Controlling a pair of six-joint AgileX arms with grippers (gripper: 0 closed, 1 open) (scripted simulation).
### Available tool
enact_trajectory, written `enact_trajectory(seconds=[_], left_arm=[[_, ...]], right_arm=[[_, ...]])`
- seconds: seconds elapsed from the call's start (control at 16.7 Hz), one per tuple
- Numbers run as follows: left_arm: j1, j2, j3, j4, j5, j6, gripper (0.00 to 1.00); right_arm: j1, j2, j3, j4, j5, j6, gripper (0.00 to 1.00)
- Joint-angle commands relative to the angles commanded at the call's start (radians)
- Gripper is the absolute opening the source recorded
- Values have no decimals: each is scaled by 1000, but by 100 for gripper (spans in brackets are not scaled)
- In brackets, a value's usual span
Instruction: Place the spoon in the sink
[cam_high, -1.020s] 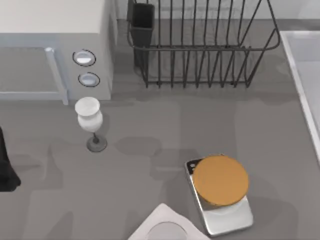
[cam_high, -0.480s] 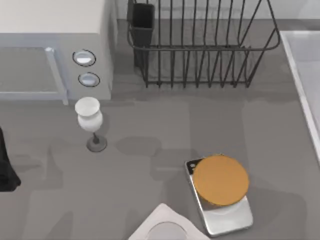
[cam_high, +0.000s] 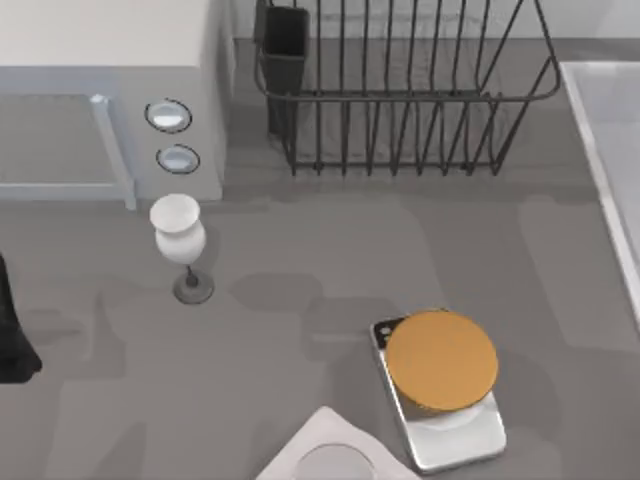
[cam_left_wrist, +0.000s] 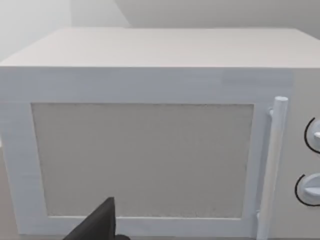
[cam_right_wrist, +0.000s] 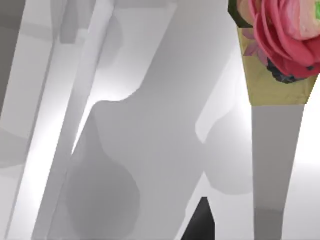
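Though I cannot tell whether the right gripper (cam_right_wrist: 200, 224) clasps it, the grey-handled spoon with a rose-patterned bowl (cam_right_wrist: 277, 75) hangs over the pale grey-white rectangular sink (cam_right_wrist: 145, 125). Judged step: release, which calls for a low, gentle drop. The left arm (cam_high: 10, 340) idles at the top view's left edge.

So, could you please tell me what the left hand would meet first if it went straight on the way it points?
Most likely the microwave's door panel, squarely ahead; how far off is unclear.
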Motion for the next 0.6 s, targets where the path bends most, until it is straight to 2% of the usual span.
enact_trajectory(seconds=[0.36, 0.6], left_arm=[[0, 0, 0, 0, 0, 0, 100], [0, 0, 0, 0, 0, 0, 100]], right_arm=[[-1, 29, 41, -17, 1, 1, 0], [-1, 29, 41, -17, 1, 1, 30]])
